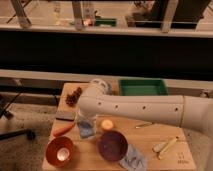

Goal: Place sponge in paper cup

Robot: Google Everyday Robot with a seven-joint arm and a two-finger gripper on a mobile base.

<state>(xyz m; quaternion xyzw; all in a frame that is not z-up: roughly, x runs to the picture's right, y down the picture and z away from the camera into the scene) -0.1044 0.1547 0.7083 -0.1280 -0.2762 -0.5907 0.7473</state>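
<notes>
- Claw [86,120]: mostly hidden below the white arm [145,110], at the left-centre of the wooden counter [150,142]; fingers closed on the sponge [86,130].
- Sponge: small blue-grey block, hanging low over the counter, just left of the paper cup [107,124].
- Paper cup: upright, just behind the dark purple bowl [112,145].
- Orange bowl [60,150]: front left corner.
- Green tray [142,87]: rear.

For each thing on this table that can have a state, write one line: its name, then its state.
Tool: shut, low over the table's left side.
Sponge: held at the tool, not in a cup.
Orange bowl: upright, something pale inside.
Purple bowl: upright, looks empty.
Green tray: upright, looks empty.
</notes>
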